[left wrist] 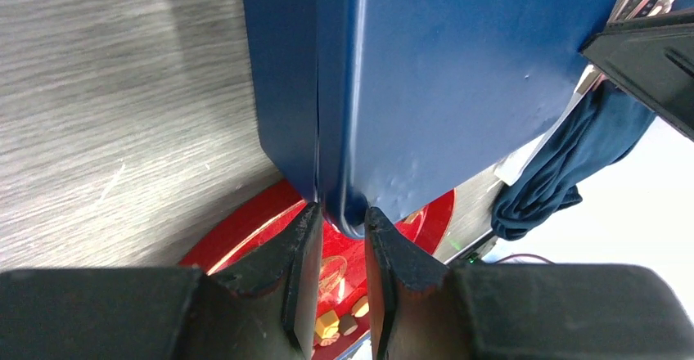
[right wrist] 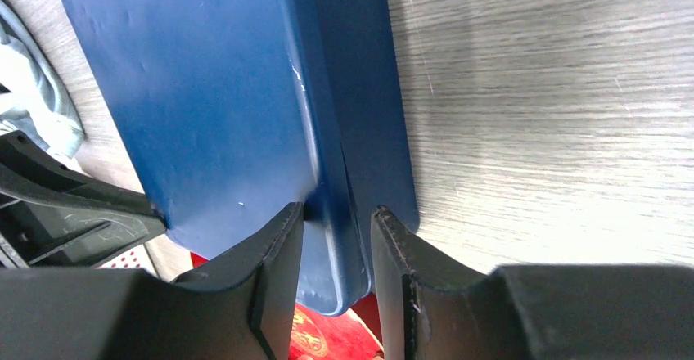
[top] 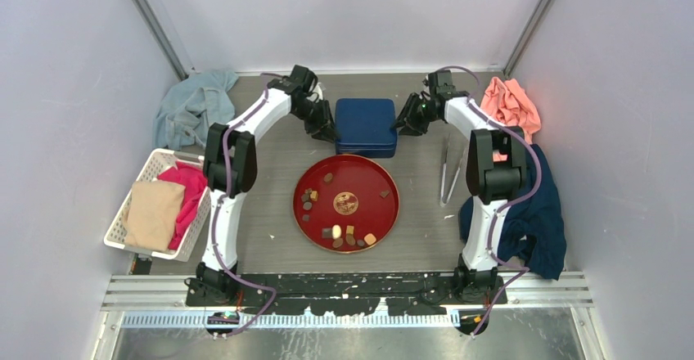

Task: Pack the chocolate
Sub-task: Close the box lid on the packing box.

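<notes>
Red plate [top: 370, 182] in the middle of the surface [top: 425, 221] carries the chocolate [top: 335, 233]. The blue box [top: 366, 127] lies beyond it, long axis crosswise.

Left wrist view: left fingers [left wrist: 301, 249] clamp the box's corner seam.

Right wrist view: right fingers [right wrist: 277, 254] straddle the opposite corner, opening. The box interior is hidden.

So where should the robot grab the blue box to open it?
Probably by the lid's thin rim at its near corners, coming from the left and right sides. The blue box lies flat and closed, looks too wide to pinch whole, and the seam round its side leaves a lip to pinch instead.
</notes>
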Controlling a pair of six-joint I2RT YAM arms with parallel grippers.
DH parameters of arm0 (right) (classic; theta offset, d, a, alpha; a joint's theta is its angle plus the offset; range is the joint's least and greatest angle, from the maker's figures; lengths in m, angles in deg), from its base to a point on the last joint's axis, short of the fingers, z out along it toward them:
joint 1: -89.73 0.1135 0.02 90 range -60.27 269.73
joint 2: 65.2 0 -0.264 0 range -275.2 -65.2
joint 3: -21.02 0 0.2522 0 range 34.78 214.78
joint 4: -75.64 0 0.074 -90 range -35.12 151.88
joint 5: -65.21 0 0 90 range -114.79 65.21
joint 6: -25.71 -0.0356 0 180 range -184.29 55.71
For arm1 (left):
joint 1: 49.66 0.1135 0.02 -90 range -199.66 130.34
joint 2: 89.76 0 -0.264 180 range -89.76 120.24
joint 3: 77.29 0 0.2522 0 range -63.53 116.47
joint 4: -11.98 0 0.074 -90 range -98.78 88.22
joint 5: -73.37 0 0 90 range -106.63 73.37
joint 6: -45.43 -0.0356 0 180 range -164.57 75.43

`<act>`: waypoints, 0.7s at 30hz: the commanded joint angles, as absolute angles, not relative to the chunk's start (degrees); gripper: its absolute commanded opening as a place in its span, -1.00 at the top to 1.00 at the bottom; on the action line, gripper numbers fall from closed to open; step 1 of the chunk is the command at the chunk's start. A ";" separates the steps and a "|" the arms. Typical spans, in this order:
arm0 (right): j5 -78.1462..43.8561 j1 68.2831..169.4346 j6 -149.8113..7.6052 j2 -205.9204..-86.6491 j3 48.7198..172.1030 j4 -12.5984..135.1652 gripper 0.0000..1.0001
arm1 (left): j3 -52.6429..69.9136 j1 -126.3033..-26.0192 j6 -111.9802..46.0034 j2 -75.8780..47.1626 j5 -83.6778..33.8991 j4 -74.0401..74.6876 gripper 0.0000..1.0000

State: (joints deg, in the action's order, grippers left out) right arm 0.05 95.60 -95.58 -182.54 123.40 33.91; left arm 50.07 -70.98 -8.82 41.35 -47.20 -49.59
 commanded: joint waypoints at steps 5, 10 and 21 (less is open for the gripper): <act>-8.52 95.66 -90.78 -176.20 123.90 26.94 -0.14 | 49.85 -71.76 -13.28 36.12 -42.84 -54.89 0.47; -12.88 96.32 -89.54 -174.06 126.24 24.37 -0.28 | 53.18 -71.81 -14.40 35.71 -42.16 -57.88 0.42; -17.68 100.68 -91.87 -180.56 141.79 22.26 -0.27 | 58.70 -73.37 -11.16 35.21 -38.42 -51.86 0.37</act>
State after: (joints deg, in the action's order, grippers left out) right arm -14.39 99.16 -90.64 -177.82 133.36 22.37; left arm 56.58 -71.97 -12.73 38.72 -39.68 -55.95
